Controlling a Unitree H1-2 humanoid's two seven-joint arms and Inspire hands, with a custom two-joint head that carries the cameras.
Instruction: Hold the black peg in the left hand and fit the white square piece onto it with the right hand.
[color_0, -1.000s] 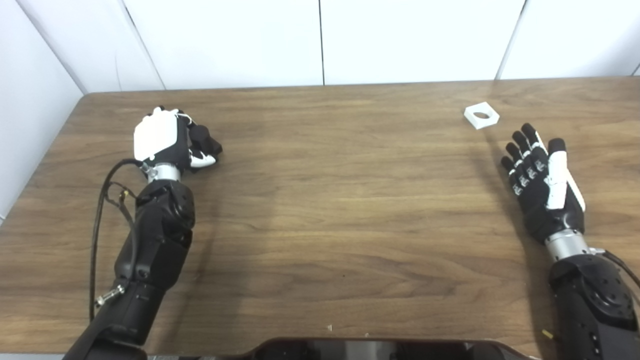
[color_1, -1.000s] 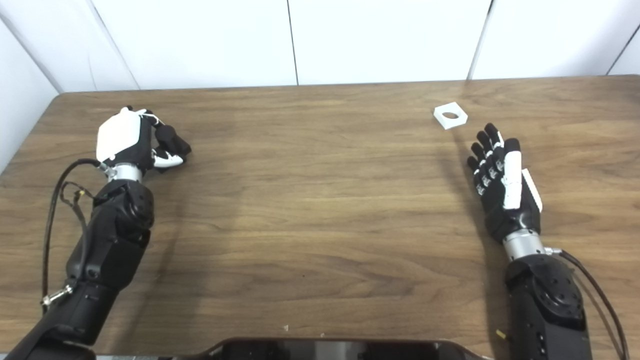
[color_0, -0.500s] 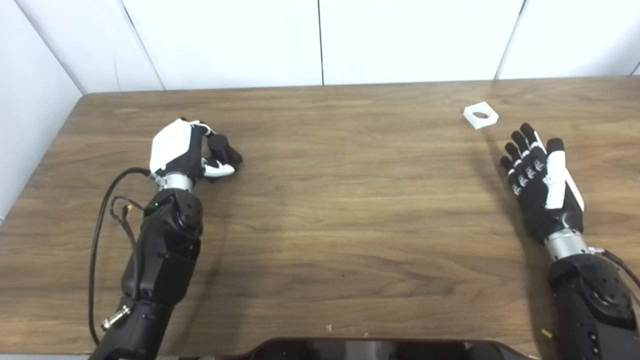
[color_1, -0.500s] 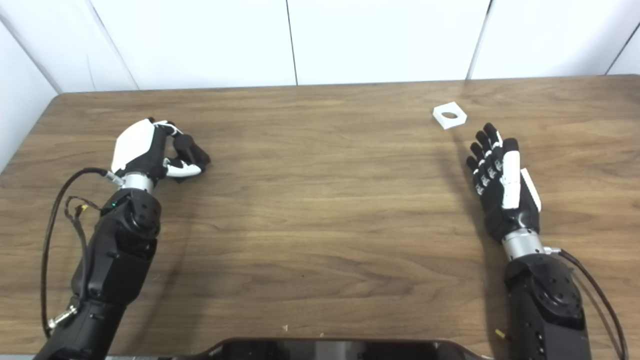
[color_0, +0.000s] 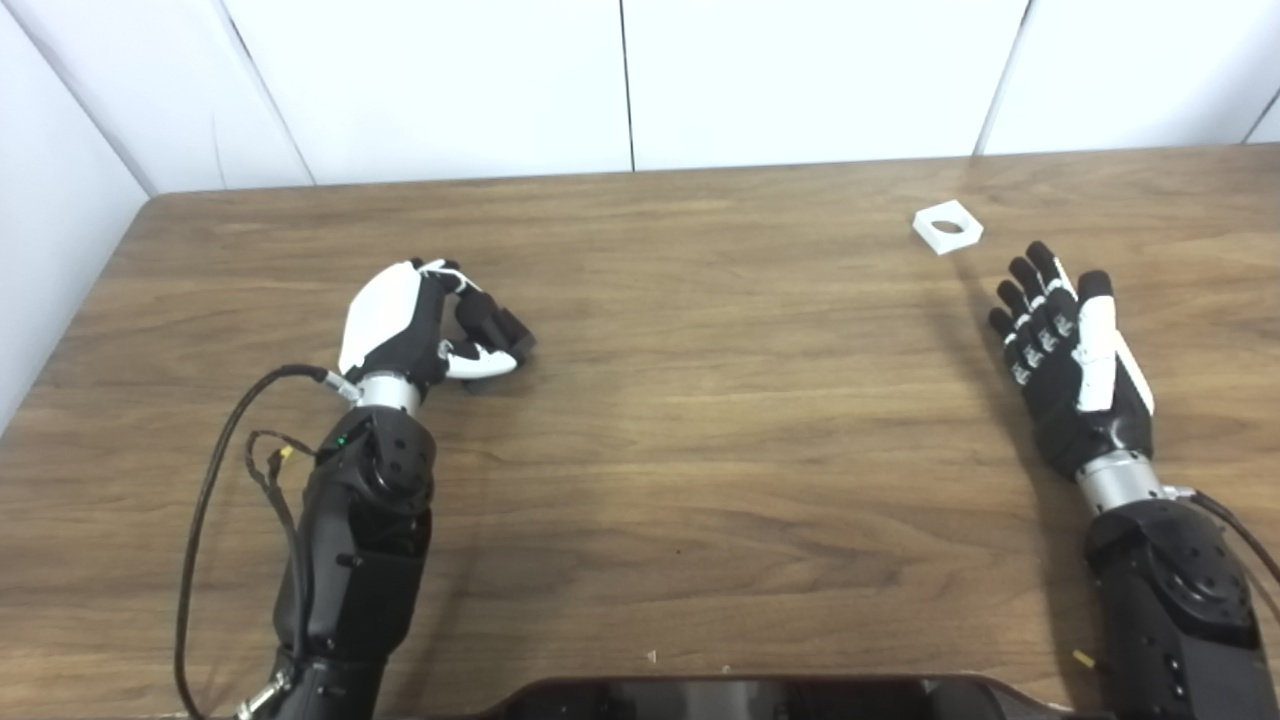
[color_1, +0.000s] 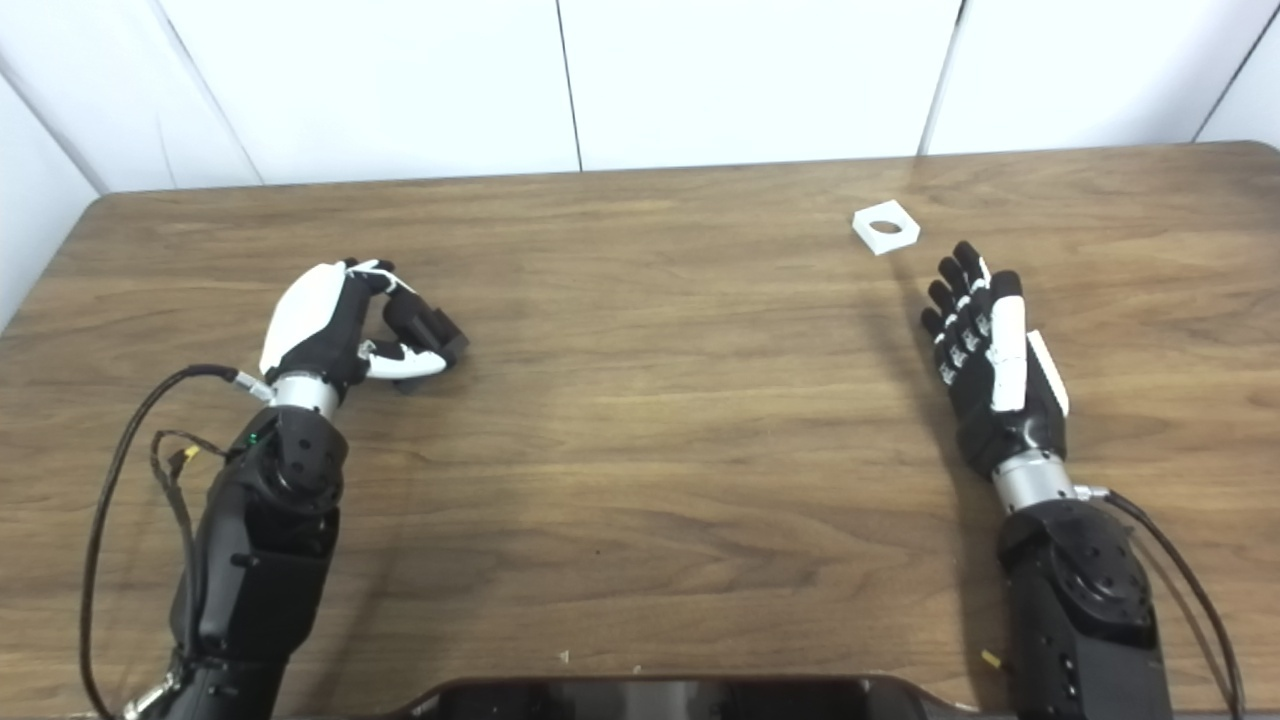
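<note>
- Table (color_0: 700, 420) of brown wood fills the view, white wall panels behind it.
- Left hand (color_0: 415, 325), left of the table's middle, is curled over with its white back up — fingers (color_0: 490, 320) closed around something dark.
- Black peg (color_0: 505, 340) seems to be that dark shape poking out between fingers and thumb; hard to tell peg from fingertips.
- White square piece (color_0: 947, 226) lies flat near the table's far right edge, round hole facing up, nothing touching it.
- Right hand (color_0: 1070, 365) hovers just short of the piece — fingers spread wide and straight, holding nothing, tips pointing toward the piece.
</note>
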